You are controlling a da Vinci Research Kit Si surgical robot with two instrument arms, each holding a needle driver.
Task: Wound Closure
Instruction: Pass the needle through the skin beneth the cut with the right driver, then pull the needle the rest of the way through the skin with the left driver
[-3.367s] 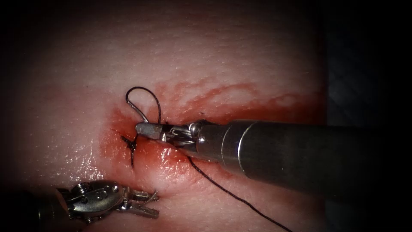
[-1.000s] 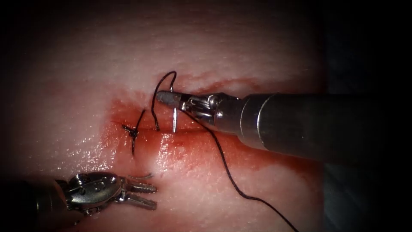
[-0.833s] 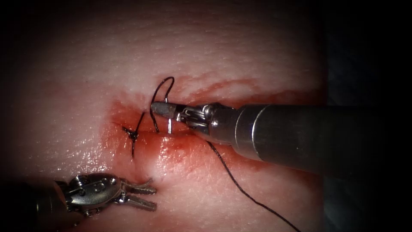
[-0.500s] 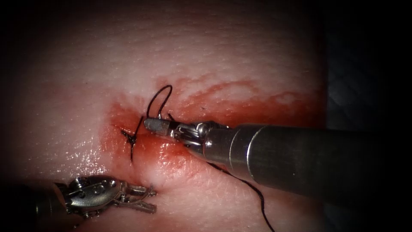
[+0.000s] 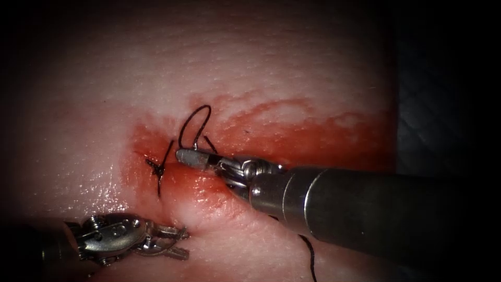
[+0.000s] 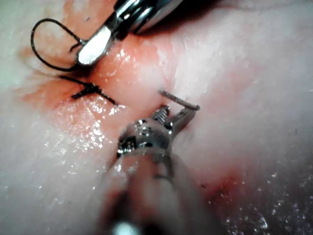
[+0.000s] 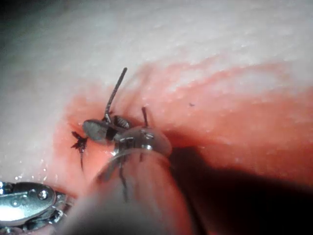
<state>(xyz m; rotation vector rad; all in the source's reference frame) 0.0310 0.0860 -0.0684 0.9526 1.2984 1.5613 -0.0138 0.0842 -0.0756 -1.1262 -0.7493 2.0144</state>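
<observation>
Two steel tools work near the dark knotted stitch [image 5: 159, 169] on the glistening tissue [image 5: 292, 68]. Just right of that stitch, the right tool [image 5: 195, 157] is clamped on the curved needle [image 5: 197, 142], most of it run through the tissue; black thread [image 5: 190, 121] loops above. Below the stitch, the left tool [image 5: 175, 243] gapes slightly, holding nothing.
</observation>
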